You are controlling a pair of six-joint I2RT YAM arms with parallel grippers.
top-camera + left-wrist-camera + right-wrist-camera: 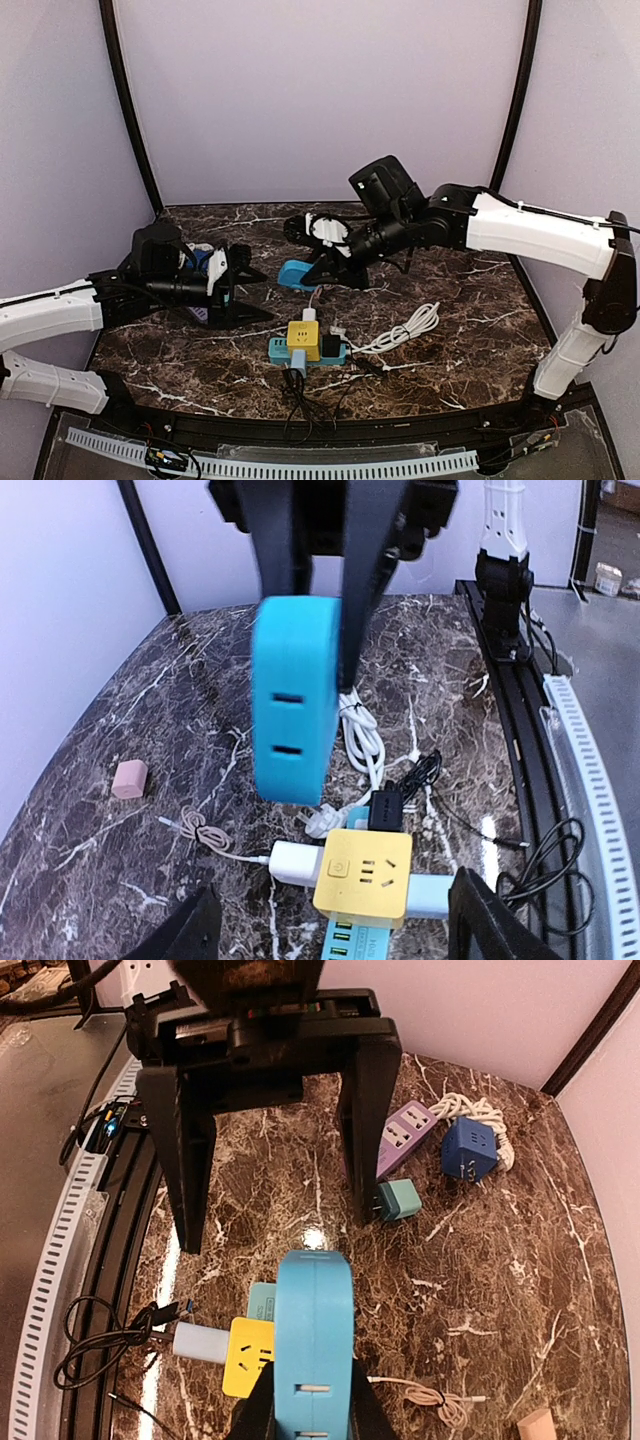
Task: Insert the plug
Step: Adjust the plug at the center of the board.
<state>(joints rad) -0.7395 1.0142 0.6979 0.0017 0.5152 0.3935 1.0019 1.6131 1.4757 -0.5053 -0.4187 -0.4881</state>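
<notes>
My right gripper [312, 1405] is shut on a bright blue socket block [313, 1350], held on edge above the table with its slots showing [290, 695]. Below it a yellow cube socket [365, 875] sits on a pale blue power strip [305, 352], with a white adapter [295, 863] plugged into the cube's side. A small teal plug [400, 1200] lies on the marble, just outside one finger of my left gripper [277, 1232]. That gripper is open, well above the table, with nothing between its fingers [195, 930].
Near the teal plug lie a purple power strip [405, 1135], a dark blue cube socket [468, 1148] and a coiled white cable [405, 328]. A beige cable [200, 830] and a pink block [130, 778] rest on the marble. Black cables [295, 390] trail over the front edge.
</notes>
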